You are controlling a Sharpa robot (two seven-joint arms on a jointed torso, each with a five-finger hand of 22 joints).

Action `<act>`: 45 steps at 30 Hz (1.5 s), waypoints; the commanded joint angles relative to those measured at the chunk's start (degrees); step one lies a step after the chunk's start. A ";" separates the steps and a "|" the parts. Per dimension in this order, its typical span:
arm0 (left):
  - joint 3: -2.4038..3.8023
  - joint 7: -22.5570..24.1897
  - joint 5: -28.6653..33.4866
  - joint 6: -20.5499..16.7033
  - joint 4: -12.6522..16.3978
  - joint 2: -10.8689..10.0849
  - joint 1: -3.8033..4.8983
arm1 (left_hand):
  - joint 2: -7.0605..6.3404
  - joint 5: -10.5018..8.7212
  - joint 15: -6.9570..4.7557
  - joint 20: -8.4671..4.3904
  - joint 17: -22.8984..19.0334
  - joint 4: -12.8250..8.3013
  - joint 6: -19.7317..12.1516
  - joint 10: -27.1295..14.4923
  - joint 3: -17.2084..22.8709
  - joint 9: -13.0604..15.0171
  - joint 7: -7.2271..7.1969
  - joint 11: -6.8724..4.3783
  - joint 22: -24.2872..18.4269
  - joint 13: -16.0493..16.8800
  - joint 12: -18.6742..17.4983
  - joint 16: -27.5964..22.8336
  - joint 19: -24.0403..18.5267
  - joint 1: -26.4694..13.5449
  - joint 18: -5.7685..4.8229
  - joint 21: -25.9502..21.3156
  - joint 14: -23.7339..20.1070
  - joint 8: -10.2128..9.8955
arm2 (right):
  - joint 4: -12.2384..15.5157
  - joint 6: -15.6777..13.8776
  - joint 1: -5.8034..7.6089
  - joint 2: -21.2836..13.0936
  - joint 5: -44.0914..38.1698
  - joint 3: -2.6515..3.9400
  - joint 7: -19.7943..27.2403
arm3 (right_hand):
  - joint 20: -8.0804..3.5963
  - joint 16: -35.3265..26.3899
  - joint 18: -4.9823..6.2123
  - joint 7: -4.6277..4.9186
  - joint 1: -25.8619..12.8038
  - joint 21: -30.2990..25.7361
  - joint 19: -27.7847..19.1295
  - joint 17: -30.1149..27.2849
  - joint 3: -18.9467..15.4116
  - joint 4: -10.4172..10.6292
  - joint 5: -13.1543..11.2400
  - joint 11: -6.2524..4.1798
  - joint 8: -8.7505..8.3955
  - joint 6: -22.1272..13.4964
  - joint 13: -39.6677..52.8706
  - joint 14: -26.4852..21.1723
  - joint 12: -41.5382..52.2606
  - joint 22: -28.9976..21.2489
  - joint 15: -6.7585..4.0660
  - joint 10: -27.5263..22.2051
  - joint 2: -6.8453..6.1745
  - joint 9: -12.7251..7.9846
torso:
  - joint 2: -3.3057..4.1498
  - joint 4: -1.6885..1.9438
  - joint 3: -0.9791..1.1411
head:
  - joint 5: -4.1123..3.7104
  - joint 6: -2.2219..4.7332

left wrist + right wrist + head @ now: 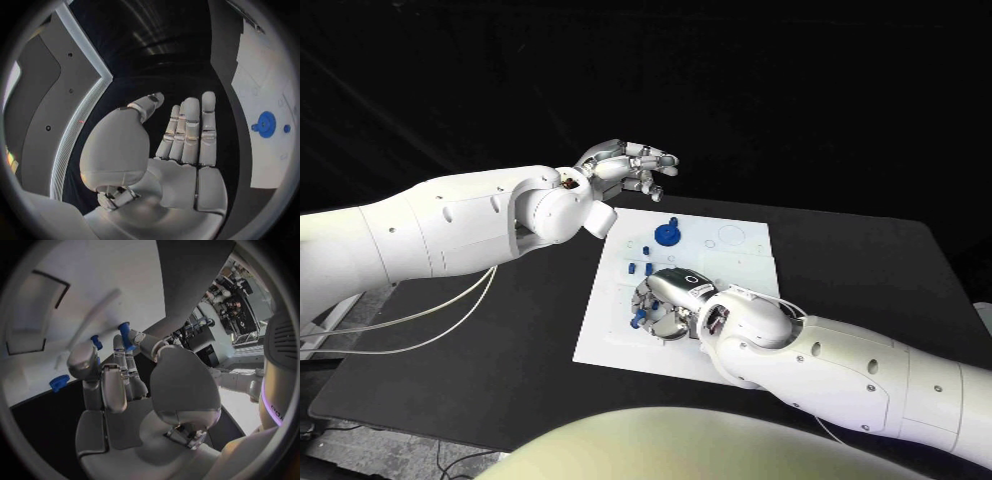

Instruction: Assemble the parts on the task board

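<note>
The board (733, 262) lies in the middle of the surface (488, 340), and the assembly looks only partly done. A round blue part (669, 236) sits near the far edge of the board, seemingly already in its place, and a smaller blue piece (287, 128) lies just beside it. A few small blue pegs (635, 268) lie loose near the left edge of the board, so I judge that several parts are left to fit.

The right robot hand (669, 300) is low over the near half of the board, close to the pegs. In the right wrist view, blue pegs (125, 335) show at its fingertips, but I cannot tell if the robot hand truly grips one or only touches them. Another blue piece (59, 382) lies on the board near this hand.

The left robot hand (629, 165) hovers beyond the far left corner of the board, apart from all parts. Its fingers (190, 130) are straight and together, the thumb apart, and it holds nothing.
</note>
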 commanded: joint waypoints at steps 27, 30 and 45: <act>0.03 -0.07 -0.27 1.09 0.02 -0.03 0.03 | 0.38 0.15 0.17 0.08 -0.14 0.18 -0.41 -0.74 -0.30 -0.01 0.06 -0.11 -0.10 0.09 0.24 0.32 0.47 -0.03 0.51 -0.46 -0.54 0.36 | 5.25 -6.17 0.01 -4.19 -2.51 -0.15 -0.39 | 0.98 0.64 -0.33 1.76 -3.14 -1.67 -0.49 0.18 -2.30 0.34 1.74 1.37 -4.68 -8.70 0.72 1.17 -2.00 -0.31 0.88 -2.32 -5.56 0.30 | -0.20 -0.05 -0.07 | -0.47 0.00; 0.02 -0.06 -0.27 1.05 -0.06 -0.05 0.03 | 0.38 0.15 0.17 0.08 -0.14 0.18 -0.41 -0.74 -0.30 -0.01 0.06 -0.11 -0.10 0.09 0.24 0.32 0.47 -0.03 0.51 -0.46 -0.54 0.36 | 6.76 -7.61 0.12 -5.40 -2.28 0.03 -0.20 | 0.95 0.70 -0.35 1.73 -3.12 -1.54 -0.42 0.28 -2.38 0.38 1.82 1.31 -4.67 -8.70 0.85 1.20 -1.82 -0.23 0.84 -2.03 -5.53 0.27 | -0.19 -0.14 -0.03 | -0.58 0.00; -0.47 -0.01 -0.27 0.87 -0.17 -0.34 -0.03 | 0.37 0.15 0.19 0.09 -0.15 0.17 -0.44 -0.81 -0.31 -0.02 0.07 -0.10 -0.10 0.09 0.27 0.32 0.45 -0.01 0.51 -0.49 -0.59 0.38 | 15.10 -7.50 5.39 -21.43 24.19 1.11 -1.32 | -2.02 2.40 -0.85 -1.46 -7.87 1.05 1.76 3.78 -9.51 6.23 3.20 -2.43 -0.47 -4.95 15.55 2.23 15.19 1.26 -2.30 7.45 -5.24 5.14 | -1.15 -0.86 -0.27 | -2.66 0.00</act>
